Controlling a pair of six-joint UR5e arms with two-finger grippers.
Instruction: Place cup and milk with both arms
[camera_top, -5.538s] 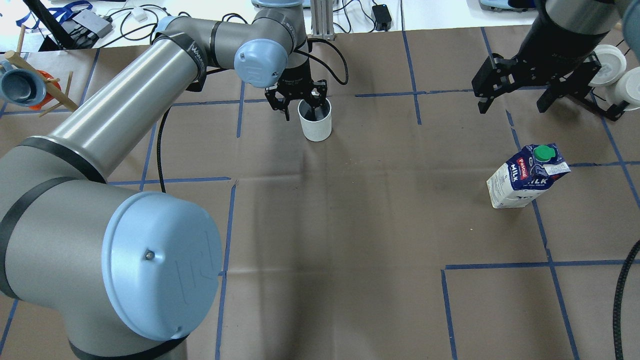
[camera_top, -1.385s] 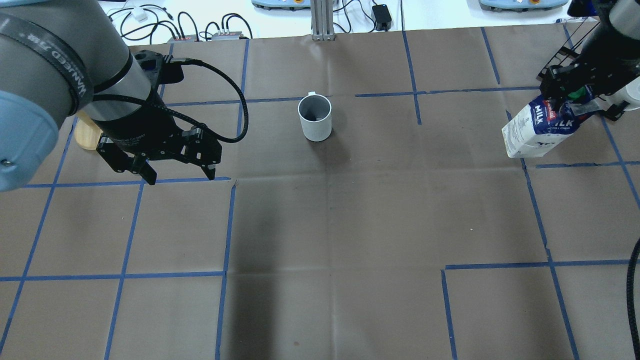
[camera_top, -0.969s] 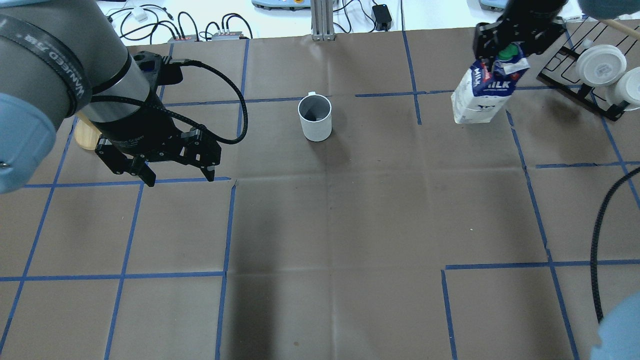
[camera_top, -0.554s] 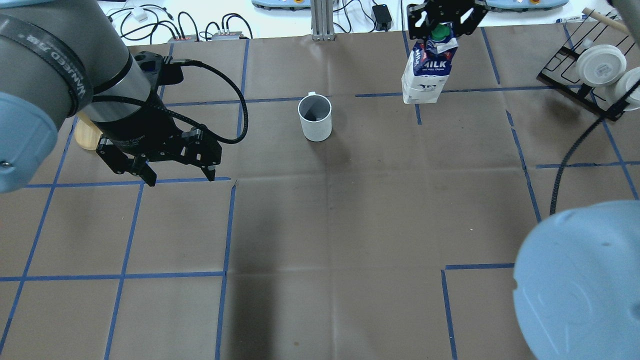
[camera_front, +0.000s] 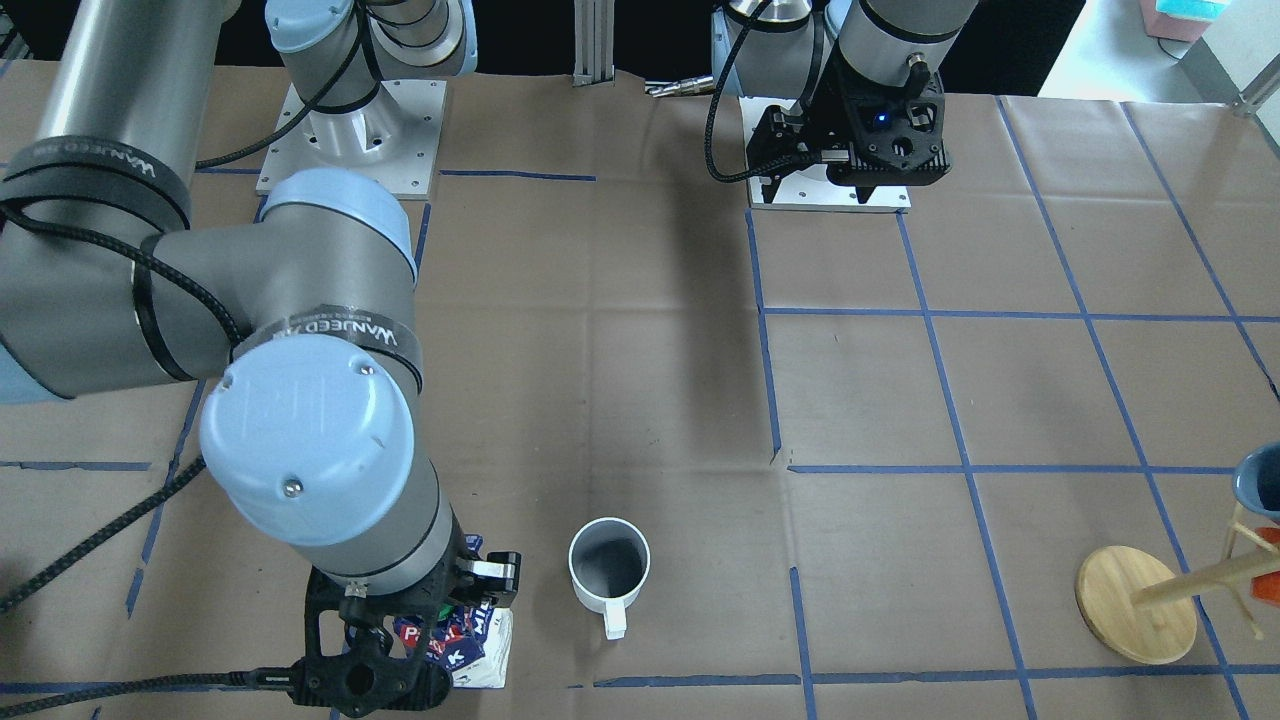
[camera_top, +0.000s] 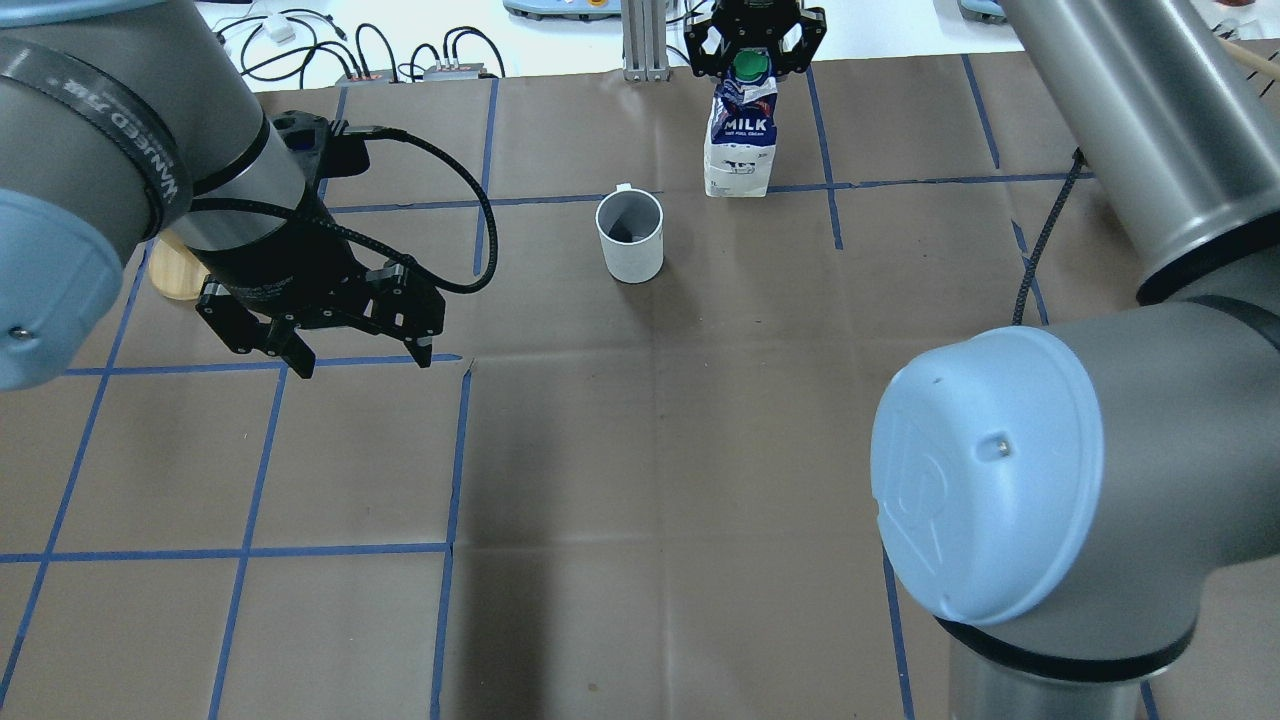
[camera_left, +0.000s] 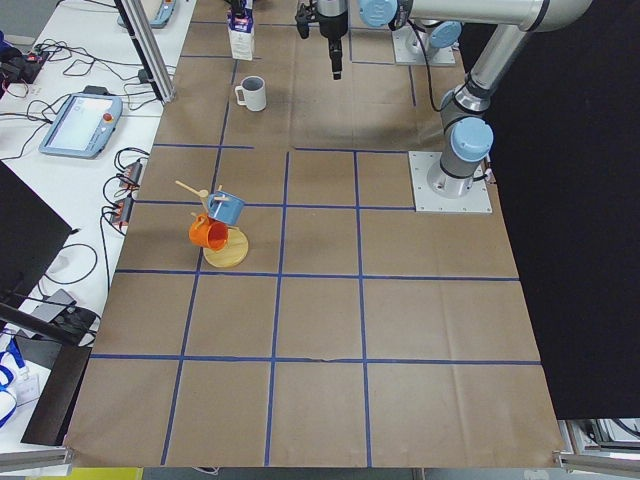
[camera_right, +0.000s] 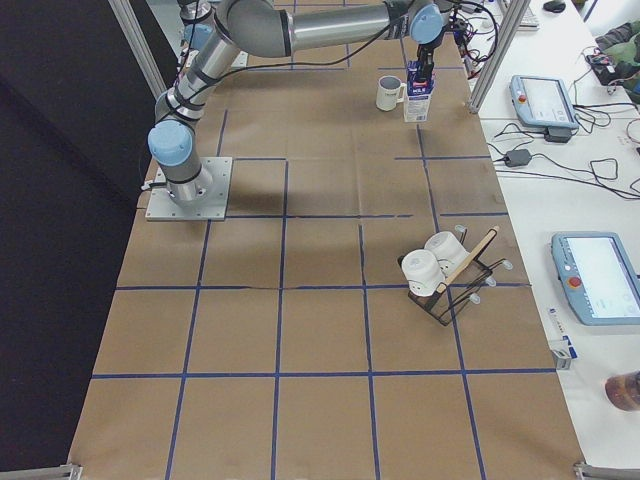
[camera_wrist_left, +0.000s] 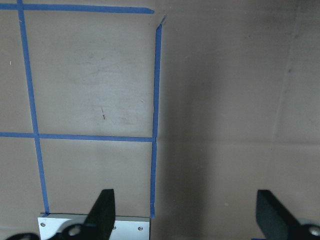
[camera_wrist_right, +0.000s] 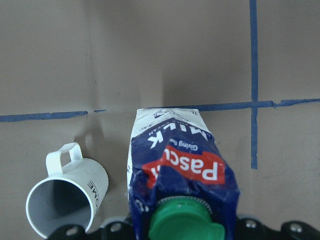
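the right gripper (camera_top: 752, 58) is clamped on the gable top of the milk (camera_top: 738, 150), jaws either side of the green cap (camera_wrist_right: 182, 220), with nothing else in them. the milk hangs close to upright by the middle of the table's (camera_top: 700, 450) far edge, its white base at a blue tape line (camera_wrist_right: 50, 116). whether the base touches the paper yet, i cannot tell from any view. the cup (camera_top: 630, 235) stands just beside it on the robot's left, a narrow gap between them, mouth up and handle turned to the far edge. the left gripper (camera_top: 360, 358) hovers with jaws wide and empty, well apart from both, toward the table's left edge. the cup looks placed, so the step in hand seems to be setting the milk down. to do it well, come straight down with no drift toward the cup, since a tall carton held only at the top can swing and knock it. hold the grip until the base sits flat and bears its own weight. then open fully and rise straight up, so the fingers clear the cap without dragging the milk over. the left gripper is best left where it is.
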